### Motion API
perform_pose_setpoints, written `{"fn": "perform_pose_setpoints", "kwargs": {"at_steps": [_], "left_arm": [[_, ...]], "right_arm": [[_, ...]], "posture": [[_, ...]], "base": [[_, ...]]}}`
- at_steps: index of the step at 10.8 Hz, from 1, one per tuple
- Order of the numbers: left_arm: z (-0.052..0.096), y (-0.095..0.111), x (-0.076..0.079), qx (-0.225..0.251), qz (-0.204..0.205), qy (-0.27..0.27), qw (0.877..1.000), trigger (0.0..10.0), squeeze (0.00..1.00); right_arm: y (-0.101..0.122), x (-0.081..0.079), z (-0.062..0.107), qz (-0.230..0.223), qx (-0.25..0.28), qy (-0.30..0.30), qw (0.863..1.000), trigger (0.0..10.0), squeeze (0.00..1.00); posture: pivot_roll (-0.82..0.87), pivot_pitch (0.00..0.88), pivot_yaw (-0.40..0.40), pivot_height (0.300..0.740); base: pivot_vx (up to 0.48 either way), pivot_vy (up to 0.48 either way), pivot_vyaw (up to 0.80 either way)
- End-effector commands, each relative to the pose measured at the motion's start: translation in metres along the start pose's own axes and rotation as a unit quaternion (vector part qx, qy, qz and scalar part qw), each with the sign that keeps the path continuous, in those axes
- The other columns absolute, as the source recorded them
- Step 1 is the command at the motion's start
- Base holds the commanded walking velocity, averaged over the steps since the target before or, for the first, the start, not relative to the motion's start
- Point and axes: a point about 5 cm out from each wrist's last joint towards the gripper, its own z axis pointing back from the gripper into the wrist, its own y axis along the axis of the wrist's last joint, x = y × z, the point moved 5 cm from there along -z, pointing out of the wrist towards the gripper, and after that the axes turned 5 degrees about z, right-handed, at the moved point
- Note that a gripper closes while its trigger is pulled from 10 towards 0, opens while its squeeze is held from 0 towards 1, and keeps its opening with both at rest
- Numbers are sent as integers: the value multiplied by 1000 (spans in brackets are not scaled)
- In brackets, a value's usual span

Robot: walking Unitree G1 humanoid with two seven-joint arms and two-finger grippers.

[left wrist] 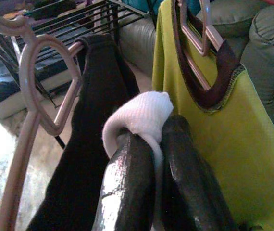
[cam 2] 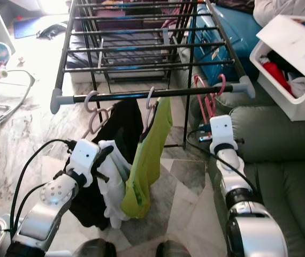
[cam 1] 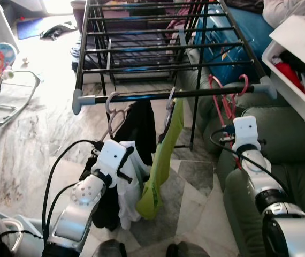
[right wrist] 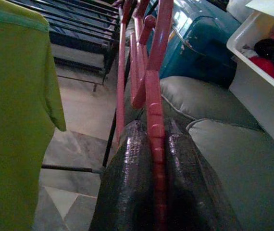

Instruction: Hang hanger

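Observation:
A red plastic hanger (cam 1: 220,103) has its hook in front of the front rail (cam 1: 195,93) of the black drying rack, near the rail's right end. My right gripper (right wrist: 154,129) is shut on the red hanger's lower part (right wrist: 150,72). A beige hanger (cam 1: 112,110) carrying a black garment (cam 1: 142,126) hangs toward the left end of the same rail. At mid-rail hangs a lime-green shirt (cam 1: 162,158) on its own hanger. Below them my left gripper (left wrist: 157,131) is shut on a fold of white cloth (left wrist: 139,111), which droops beside the black garment (left wrist: 86,144).
A green sofa (cam 1: 294,144) lies to the right, with a white bin of clothes (cam 1: 297,99) on it. A blue suitcase (cam 1: 238,37) stands behind the rack. A baby bouncer (cam 1: 0,80) sits at the left on the marble floor (cam 1: 40,144).

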Motion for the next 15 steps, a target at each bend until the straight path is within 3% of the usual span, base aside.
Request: {"fn": "perform_pose_setpoints", "kwargs": {"at_steps": [1,4,7,8,9,11,15], "left_arm": [[0,10,1,16,-9,-3,1000,10000,0],[0,10,-1,17,-9,0,1000,10000,0],[0,10,2,28,4,9,1000,10000,0],[-2,15,2,38,6,9,999,10000,0],[-4,17,2,42,3,8,999,10000,0],[-5,17,4,44,0,8,999,10000,0],[-7,17,8,48,-3,5,999,10000,0]], "right_arm": [[14,0,-2,-3,32,-4,999,0,0],[13,-6,8,-1,54,-2,999,0,0],[4,-17,42,-22,80,-21,996,0,0],[0,-24,50,-19,77,-12,997,9529,0],[-3,-31,57,-20,72,-6,997,10000,0],[-5,-37,63,-29,61,1,998,10000,0],[0,-40,57,-29,53,10,998,10000,0]], "posture": [[-1,23,11,740],[-1,22,11,740],[-10,0,-15,740],[-13,0,-17,740],[-18,0,-15,740],[-24,0,-17,740],[-23,0,-24,740]], "base": [[0,0,0],[0,0,0],[0,0,0],[0,0,0],[0,0,0],[0,0,0],[-154,0,0]]}}
